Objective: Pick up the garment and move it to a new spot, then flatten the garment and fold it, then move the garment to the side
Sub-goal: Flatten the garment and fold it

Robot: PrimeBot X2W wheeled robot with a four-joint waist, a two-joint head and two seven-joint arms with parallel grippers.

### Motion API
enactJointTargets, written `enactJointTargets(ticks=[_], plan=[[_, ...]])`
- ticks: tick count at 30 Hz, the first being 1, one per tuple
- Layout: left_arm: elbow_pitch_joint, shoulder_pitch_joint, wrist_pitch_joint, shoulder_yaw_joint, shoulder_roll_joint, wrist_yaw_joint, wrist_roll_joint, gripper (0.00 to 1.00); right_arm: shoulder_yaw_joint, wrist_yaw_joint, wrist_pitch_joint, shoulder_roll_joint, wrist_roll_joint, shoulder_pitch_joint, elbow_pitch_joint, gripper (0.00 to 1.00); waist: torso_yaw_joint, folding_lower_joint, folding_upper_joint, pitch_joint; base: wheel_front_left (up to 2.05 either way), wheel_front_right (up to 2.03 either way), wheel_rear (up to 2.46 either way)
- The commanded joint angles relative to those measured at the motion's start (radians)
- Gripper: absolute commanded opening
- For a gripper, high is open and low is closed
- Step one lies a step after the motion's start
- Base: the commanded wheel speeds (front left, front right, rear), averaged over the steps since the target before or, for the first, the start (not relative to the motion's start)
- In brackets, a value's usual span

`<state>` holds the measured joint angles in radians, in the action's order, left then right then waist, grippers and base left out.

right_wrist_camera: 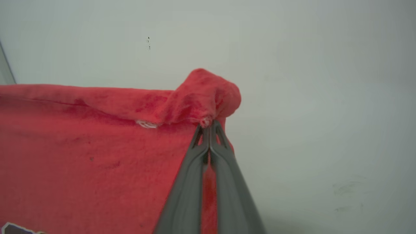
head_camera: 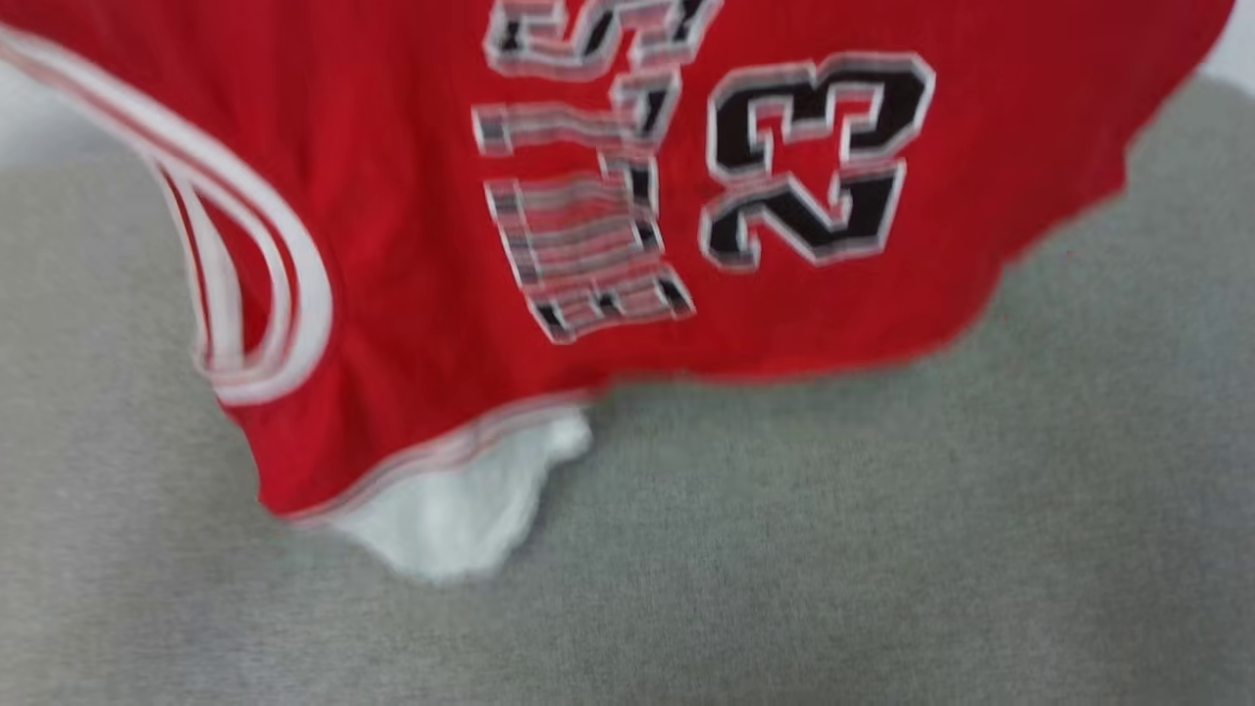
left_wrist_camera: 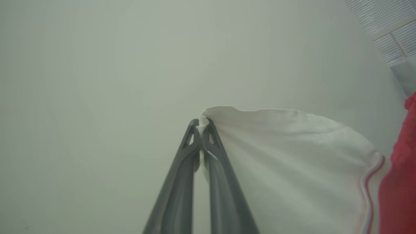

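Observation:
The garment (head_camera: 412,196), a red jersey with black-and-white lettering and the number 23, hangs in the air above a grey surface (head_camera: 882,549). A white sleeve (head_camera: 461,510) dangles from its lower edge. In the left wrist view my left gripper (left_wrist_camera: 202,123) is shut on the edge of a white sleeve (left_wrist_camera: 292,162), with red fabric at the far right. In the right wrist view my right gripper (right_wrist_camera: 209,125) is shut on a bunched corner of the red garment (right_wrist_camera: 97,146), which spreads to the left.
The grey carpet-like surface fills the lower part of the head view, with a pale strip (head_camera: 49,118) at the upper left. Both wrist views look at a plain pale wall (left_wrist_camera: 97,81); a ribbed panel (left_wrist_camera: 390,32) shows at the top right of the left one.

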<state>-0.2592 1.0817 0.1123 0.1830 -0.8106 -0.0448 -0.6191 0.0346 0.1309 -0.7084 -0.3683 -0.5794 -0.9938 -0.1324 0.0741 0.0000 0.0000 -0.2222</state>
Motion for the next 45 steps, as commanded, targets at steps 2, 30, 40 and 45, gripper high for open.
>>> enactJointTargets(ticks=[2, 30, 40, 45], plan=[[0.09, 0.127, -0.019, 0.019, 0.014, -0.026, 0.022, 0.0, -0.013, 0.0, 0.037, 0.017, 0.036, -0.091, 0.045, 0.0, 0.022, 0.0, 0.0, -0.145, 0.0, 0.0, 0.0], [0.725, 0.356, -0.371, 0.236, 0.25, -0.084, 0.081, 0.0, -0.114, 0.0, 0.607, 0.131, 0.253, -0.352, 0.759, 0.0, -0.116, 0.0, 0.0, -0.394, 0.0, 0.0, 0.0], [0.572, -0.193, -0.378, 0.243, 0.305, -0.054, 0.073, 0.0, -0.235, 0.0, 0.639, 0.056, 0.134, 0.045, 0.749, 0.0, -0.163, 0.0, 0.0, -0.209, 0.0, 0.0, 0.0], [0.498, -0.47, -0.368, 0.236, 0.272, -0.029, 0.01, 0.0, -0.287, 0.0, 0.634, 0.005, 0.046, 0.255, 0.696, 0.0, -0.181, 0.0, 0.0, -0.104, 0.0, 0.0, 0.0]])
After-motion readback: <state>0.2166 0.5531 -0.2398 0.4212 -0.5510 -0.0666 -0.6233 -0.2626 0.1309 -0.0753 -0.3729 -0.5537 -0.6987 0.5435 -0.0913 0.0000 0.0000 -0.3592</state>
